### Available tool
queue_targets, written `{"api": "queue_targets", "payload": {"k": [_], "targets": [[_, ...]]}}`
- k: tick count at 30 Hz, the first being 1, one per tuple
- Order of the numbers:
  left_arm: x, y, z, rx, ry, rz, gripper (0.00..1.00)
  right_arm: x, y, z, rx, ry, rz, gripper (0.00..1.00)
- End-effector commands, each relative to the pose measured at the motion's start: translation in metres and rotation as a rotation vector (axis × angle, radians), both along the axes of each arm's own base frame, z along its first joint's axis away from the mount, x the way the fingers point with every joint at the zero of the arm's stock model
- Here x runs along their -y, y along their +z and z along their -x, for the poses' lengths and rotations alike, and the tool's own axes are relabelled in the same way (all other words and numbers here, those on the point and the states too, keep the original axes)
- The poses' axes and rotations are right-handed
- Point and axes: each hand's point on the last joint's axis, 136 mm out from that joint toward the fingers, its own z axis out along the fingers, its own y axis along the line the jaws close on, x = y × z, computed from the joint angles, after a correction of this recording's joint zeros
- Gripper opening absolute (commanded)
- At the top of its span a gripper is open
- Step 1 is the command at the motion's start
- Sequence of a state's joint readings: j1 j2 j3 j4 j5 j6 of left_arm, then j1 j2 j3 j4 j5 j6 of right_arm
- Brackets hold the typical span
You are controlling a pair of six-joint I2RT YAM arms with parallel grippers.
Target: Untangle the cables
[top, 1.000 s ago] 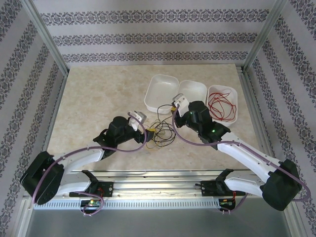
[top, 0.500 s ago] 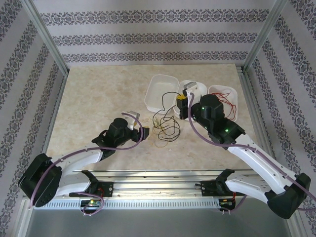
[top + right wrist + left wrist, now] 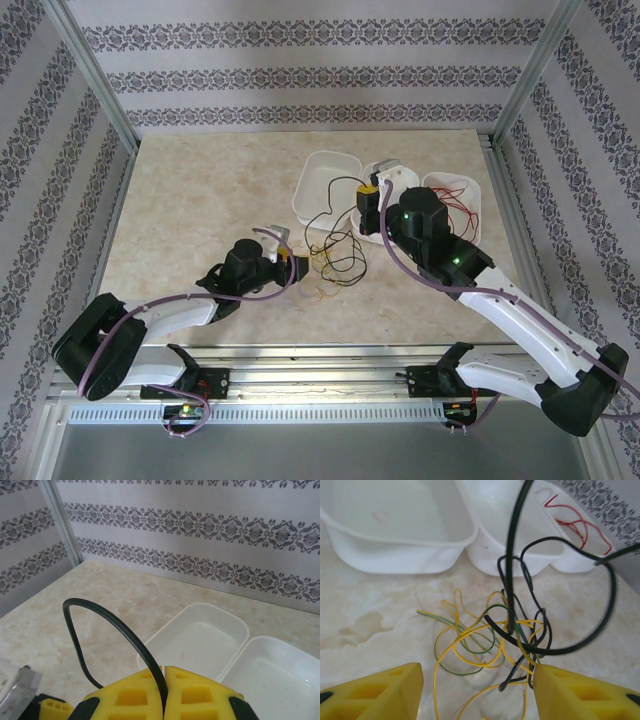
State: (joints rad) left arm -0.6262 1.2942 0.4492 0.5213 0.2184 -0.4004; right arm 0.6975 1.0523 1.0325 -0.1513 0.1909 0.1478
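At the left, the left end effector [image 3: 477, 680] sits low over the counter [image 3: 190, 200] with its yellow fingers [image 3: 380, 695] partly apart. Loops of the yellow and green cables [image 3: 480, 645] lie in the gap between them, and we cannot tell whether either finger touches a strand; nothing is gripped. We judge this placement serves to pin or pick the loose heap while the other arm pulls. The heap rests on the counter just in front of the left tray [image 3: 320, 180], which is empty. From the heap, the black cable [image 3: 509, 580] rises steeply toward the right end effector [image 3: 164, 675], which is raised over the middle tray [image 3: 405, 178]. Its fingers are fully closed on that cable, which arcs away from the pinch. We judge the lift is meant to draw the black cable out of the yellow loops, several of which cross it. At the far right, the red cables [image 3: 450, 210] lie inside the right tray [image 3: 478, 215], well apart from the heap.
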Motion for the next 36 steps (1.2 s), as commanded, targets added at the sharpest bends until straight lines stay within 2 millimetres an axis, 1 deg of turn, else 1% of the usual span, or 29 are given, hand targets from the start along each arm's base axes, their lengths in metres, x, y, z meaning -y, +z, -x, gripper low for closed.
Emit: {"api": "queue_targets", "payload": {"k": [1, 3, 6, 9, 14, 19, 23, 24, 25, 28, 29, 31, 33, 36], "targets": [[-0.002, 0.024, 0.001, 0.114, -0.022, 0.036, 0.6, 0.006, 0.016, -0.005, 0.012, -0.064, -0.04, 0.0], [0.003, 0.03, 0.009, 0.165, -0.084, 0.028, 0.65, 0.004, 0.017, -0.006, 0.003, -0.066, -0.049, 0.0], [0.013, 0.032, 0.013, 0.233, -0.166, -0.029, 0.66, 0.001, 0.018, -0.006, -0.008, -0.055, -0.059, 0.0], [0.021, 0.031, 0.004, 0.313, -0.18, -0.096, 0.67, -0.004, 0.021, -0.006, -0.015, -0.04, -0.076, 0.0], [0.03, 0.032, -0.017, 0.434, -0.134, -0.069, 0.68, -0.01, 0.024, -0.004, -0.031, -0.021, -0.113, 0.0], [0.056, 0.026, -0.032, 0.447, -0.181, -0.01, 0.68, -0.014, 0.031, 0.002, -0.047, 0.004, -0.156, 0.0], [0.07, 0.028, -0.037, 0.464, -0.197, 0.018, 0.65, -0.017, 0.033, 0.005, -0.063, 0.011, -0.176, 0.0], [0.073, 0.028, -0.038, 0.461, -0.207, 0.019, 0.61, -0.019, 0.032, 0.006, -0.07, 0.018, -0.182, 0.0], [0.076, 0.027, -0.038, 0.458, -0.215, 0.018, 0.55, -0.02, 0.032, 0.007, -0.075, 0.023, -0.187, 0.0], [0.076, 0.021, -0.037, 0.435, -0.218, 0.005, 0.27, -0.02, 0.038, 0.009, -0.069, 0.031, -0.201, 0.0], [0.074, 0.019, -0.037, 0.43, -0.213, 0.002, 0.22, -0.019, 0.041, 0.009, -0.061, 0.031, -0.203, 0.0], [0.07, 0.011, -0.035, 0.408, -0.205, -0.015, 0.16, -0.017, 0.053, 0.011, -0.032, 0.033, -0.208, 0.0], [0.066, 0.002, -0.032, 0.385, -0.201, -0.03, 0.15, -0.014, 0.069, 0.014, 0.003, 0.039, -0.213, 0.0], [0.06, -0.011, -0.028, 0.349, -0.191, -0.042, 0.16, -0.009, 0.09, 0.02, 0.049, 0.046, -0.216, 0.0]]}}
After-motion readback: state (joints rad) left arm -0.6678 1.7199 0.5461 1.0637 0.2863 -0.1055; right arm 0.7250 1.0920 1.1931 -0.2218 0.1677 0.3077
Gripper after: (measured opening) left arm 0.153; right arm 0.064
